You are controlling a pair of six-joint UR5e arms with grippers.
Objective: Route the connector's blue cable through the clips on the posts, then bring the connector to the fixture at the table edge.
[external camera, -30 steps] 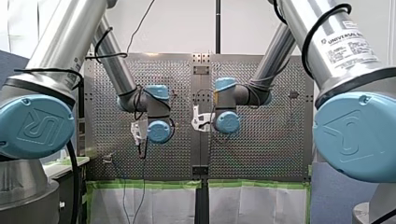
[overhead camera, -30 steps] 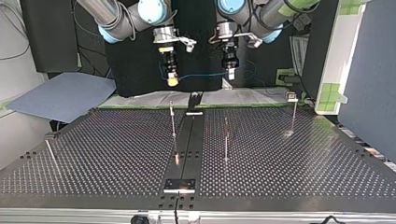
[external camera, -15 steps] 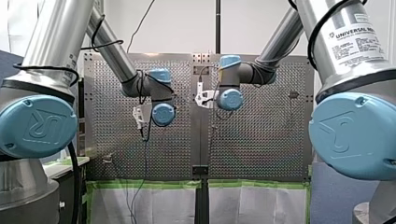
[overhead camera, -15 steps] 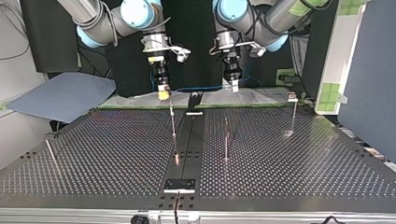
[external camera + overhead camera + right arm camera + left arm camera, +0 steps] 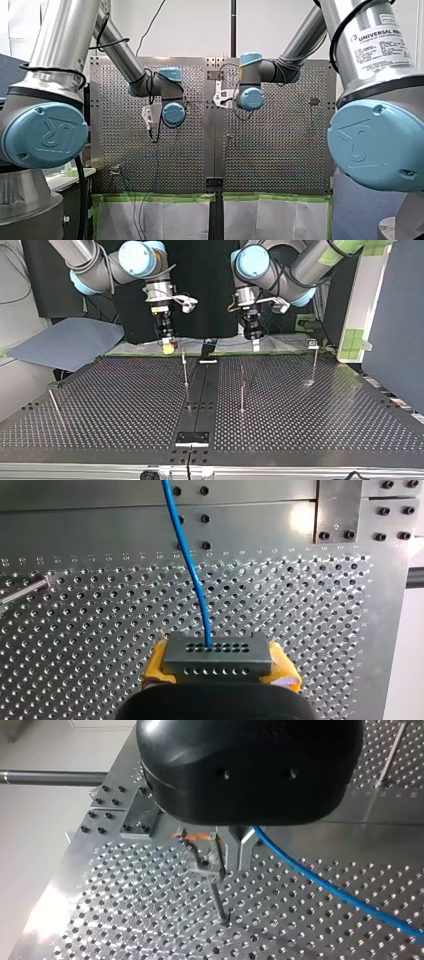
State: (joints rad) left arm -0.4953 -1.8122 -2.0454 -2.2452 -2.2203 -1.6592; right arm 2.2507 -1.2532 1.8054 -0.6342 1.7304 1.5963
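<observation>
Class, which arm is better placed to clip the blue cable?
Likely left: its end effector holds the blue cable beside the clip on a post; the right end effector grips the connector.

The connector (image 5: 216, 655) is a small grey block with two rows of holes, held level. The blue cable (image 5: 187, 555) leaves the connector's upper row and curves away. A thin clip post (image 5: 185, 367) stands just beside the left gripper.

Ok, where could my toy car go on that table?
In the top view: bare patch between the thin rod and centre strip; another at the table's near right corner. Crowded at the far edge: my right gripper, my left gripper, blue cable.
</observation>
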